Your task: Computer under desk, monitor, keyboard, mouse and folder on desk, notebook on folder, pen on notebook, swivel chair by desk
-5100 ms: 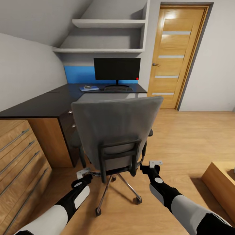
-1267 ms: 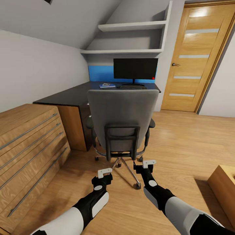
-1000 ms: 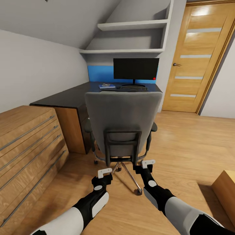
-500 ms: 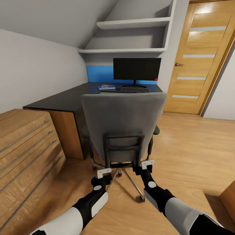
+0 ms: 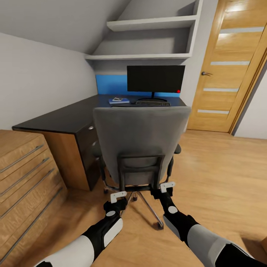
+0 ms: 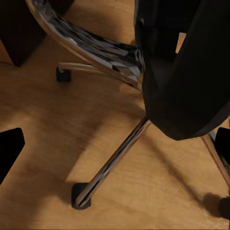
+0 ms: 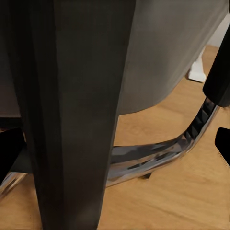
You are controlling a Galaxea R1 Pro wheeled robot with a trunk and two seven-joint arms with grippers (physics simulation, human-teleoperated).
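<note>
The grey swivel chair point(image 5: 141, 137) stands with its back to me, close in front of the black-topped desk point(image 5: 55, 120). On the desk's far part are the monitor point(image 5: 155, 78), the keyboard point(image 5: 152, 103) before it, and left of that the blue folder point(image 5: 119, 100) with the pale notebook point(image 5: 118, 99) on it. Pen, mouse and computer are hidden or too small to tell. My left gripper point(image 5: 118, 195) is open below the seat, over the chrome base point(image 6: 112, 163). My right gripper point(image 5: 167, 186) is open at the black back frame point(image 7: 81, 120).
A light wooden chest of drawers point(image 5: 22, 178) stands at the left, beside the desk's end. A wooden door point(image 5: 230, 70) is at the right, and wall shelves point(image 5: 148, 40) hang above the monitor. Bare floor point(image 5: 222, 167) lies to the chair's right.
The whole view has advanced toward the desk and the chest has slid off to the left. The chair now stands nearer the desk, with both grippers still close behind it.
</note>
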